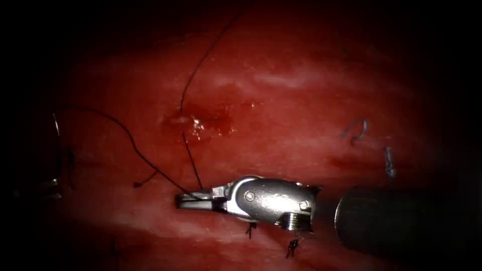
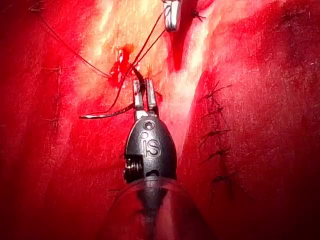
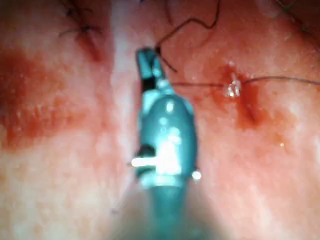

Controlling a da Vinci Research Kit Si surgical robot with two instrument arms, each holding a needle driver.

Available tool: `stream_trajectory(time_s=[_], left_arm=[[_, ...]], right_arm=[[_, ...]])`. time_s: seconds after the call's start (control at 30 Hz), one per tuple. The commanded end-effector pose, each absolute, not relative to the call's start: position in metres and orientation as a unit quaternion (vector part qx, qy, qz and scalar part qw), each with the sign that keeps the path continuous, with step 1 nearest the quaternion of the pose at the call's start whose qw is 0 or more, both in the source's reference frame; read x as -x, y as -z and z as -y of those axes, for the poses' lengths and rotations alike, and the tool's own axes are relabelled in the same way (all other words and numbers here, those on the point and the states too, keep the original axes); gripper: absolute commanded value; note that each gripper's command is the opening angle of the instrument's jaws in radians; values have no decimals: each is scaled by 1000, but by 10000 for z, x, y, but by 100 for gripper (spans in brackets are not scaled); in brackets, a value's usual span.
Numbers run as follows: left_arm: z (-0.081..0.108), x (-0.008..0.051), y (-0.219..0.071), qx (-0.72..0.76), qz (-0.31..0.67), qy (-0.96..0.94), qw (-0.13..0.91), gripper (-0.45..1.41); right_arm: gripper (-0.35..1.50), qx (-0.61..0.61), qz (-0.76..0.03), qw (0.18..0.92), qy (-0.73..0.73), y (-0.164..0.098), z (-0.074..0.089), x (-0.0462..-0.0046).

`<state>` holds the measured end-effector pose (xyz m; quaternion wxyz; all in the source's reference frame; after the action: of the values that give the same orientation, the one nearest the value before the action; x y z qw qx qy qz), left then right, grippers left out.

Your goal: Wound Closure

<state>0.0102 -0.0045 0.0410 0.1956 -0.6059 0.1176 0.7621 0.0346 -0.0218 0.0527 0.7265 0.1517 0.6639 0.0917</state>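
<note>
Steel jaws of the right tool [image 1: 193, 199] are clamped on the dark thread [image 1: 131, 141]; the left tool [image 2: 144, 97] grips the needle [image 2: 107, 113] at its end, above the tissue [image 1: 301, 100]

tissue [image 1: 301, 90] deep red, paler pink streaks | thread [image 1: 193, 75] thin and black | right tool [image 1: 193, 199] shiny silver metal | red fluid [image 1: 201, 123] glistening, wet red | needle [image 2: 107, 114] dark steel

Dim in the endoscope view: lit at centre, fading to black round the rim, darkest from 7 to 11 o'clock. Hard glare on the polished steel right tool [image 1: 189, 199]; wet glints on the glossy red fluid patch [image 1: 201, 123].
</note>
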Motion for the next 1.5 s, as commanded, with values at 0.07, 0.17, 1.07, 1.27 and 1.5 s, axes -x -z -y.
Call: stream_trajectory(time_s=[0.07, 0.17, 1.07, 1.27, 1.5], left_arm=[[48, -94, -418, 607, -117, -761, 196, -45], [47, -91, -422, 607, -118, -761, 196, -45], [47, -127, -440, 595, -123, -768, 203, -45], [30, -176, -432, 580, -143, -767, 234, -45], [-2, -217, -429, 566, -173, -767, 247, -45]], right_arm=[[-35, -167, -667, 719, -98, -531, 237, -358], [-35, -184, -671, 711, -100, -524, 251, -362], [135, -94, -689, 718, -14, -569, 180, -344], [135, -96, -692, 716, 2, -582, 189, -332], [141, -129, -695, 707, -5, -586, 199, -332]])
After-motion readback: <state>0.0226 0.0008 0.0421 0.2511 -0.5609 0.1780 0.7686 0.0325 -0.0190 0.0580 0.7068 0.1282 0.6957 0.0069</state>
